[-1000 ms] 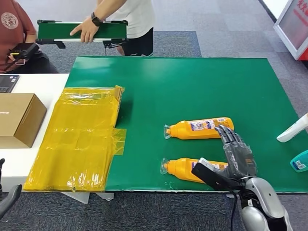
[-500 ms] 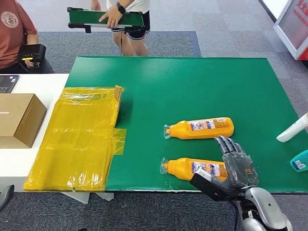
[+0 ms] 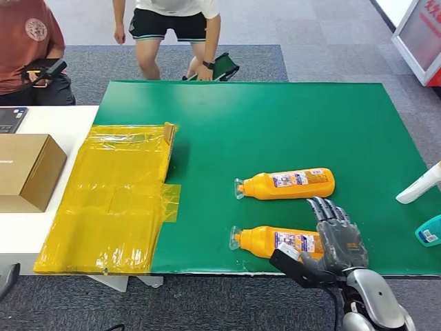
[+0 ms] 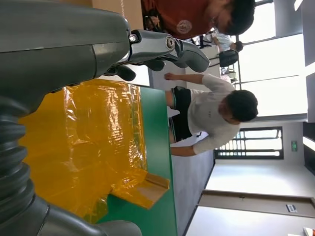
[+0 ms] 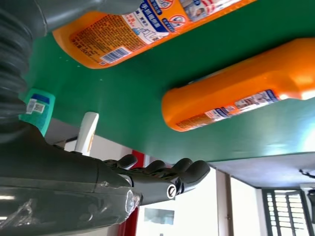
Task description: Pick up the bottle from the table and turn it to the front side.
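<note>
Two orange bottles lie on their sides on the green mat (image 3: 249, 124), caps pointing left. The near bottle (image 3: 275, 241) (image 5: 148, 24) is close to the table's front edge. The far bottle (image 3: 286, 183) (image 5: 237, 88) lies parallel behind it. My right hand (image 3: 335, 241) (image 5: 111, 182) is at the near bottle's base end. Its fingers (image 3: 327, 210) are spread over the gap between the bottles and its thumb (image 3: 296, 265) is in front of the near bottle; it grips nothing. My left hand (image 4: 163, 49) hangs off the table's left front corner, fingers extended and holding nothing.
A flat cardboard piece covered in yellow tape and a cardboard box (image 3: 28, 169) are on the left. A white bottle (image 3: 418, 185) and a teal one (image 3: 429, 231) sit at the right edge. A person bends with a green board (image 3: 218, 67) behind the table; another person (image 3: 31, 41) sits far left.
My right hand has drawn back and down toward the near bottle's base, thumb now in front of it. The standing person carried the green board right and lowered it.
</note>
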You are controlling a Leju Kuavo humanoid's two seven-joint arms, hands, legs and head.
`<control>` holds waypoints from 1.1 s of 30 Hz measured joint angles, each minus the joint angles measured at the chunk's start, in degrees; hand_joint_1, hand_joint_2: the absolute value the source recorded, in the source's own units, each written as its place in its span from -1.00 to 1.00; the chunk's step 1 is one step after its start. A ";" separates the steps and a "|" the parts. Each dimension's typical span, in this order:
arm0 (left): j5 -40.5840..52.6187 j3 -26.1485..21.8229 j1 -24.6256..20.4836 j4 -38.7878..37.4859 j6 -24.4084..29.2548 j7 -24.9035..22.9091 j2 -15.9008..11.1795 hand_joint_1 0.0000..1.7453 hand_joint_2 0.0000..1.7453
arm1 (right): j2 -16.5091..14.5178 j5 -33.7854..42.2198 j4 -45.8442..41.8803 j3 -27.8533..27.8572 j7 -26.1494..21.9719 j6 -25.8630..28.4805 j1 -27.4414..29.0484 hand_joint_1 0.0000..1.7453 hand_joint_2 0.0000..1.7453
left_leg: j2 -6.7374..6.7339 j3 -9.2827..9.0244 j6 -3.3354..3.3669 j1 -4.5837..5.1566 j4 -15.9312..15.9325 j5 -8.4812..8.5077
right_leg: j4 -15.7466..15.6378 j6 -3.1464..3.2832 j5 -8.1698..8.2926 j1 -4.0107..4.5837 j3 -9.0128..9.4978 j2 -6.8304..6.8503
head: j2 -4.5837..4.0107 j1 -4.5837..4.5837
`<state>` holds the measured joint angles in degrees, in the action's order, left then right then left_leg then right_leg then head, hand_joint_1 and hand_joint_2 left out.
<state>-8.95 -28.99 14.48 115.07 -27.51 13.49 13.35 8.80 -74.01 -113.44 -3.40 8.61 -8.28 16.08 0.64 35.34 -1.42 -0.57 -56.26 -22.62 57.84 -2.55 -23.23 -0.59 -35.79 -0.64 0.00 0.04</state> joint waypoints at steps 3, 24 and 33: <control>0.23 0.25 -0.07 0.62 0.69 -0.01 0.02 -1.00 1.00 | -1.01 -3.32 1.71 -0.01 0.52 0.42 -0.27 -1.00 1.00 | 0.00 0.00 0.00 0.00 0.00 0.00 | 0.00 0.00 0.00 0.00 0.00 0.00 | 0.00 0.00; 0.51 0.42 0.19 3.01 0.87 -0.92 0.02 -1.00 1.00 | -6.38 -8.77 10.24 1.91 -0.61 -0.55 -0.37 -1.00 1.00 | 0.00 0.00 0.00 0.00 0.00 0.00 | 0.00 0.00 -0.01 0.00 0.00 0.00 | 0.00 0.00; 1.07 1.45 0.18 3.09 0.96 -0.98 -0.04 -1.00 1.00 | -7.12 -11.50 15.60 3.95 -1.00 -0.11 -1.83 -1.00 1.00 | 0.00 -0.01 0.00 0.00 0.00 0.00 | 0.00 0.00 0.00 0.00 0.00 0.00 | 0.00 0.00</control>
<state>-7.88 -27.53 14.65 118.16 -26.55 12.50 13.32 1.68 -85.51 -97.84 0.54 7.61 -8.40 14.25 0.64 35.34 -1.42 -0.57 -56.26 -22.61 57.84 -2.55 -23.23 -0.59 -35.80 -0.64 0.00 0.04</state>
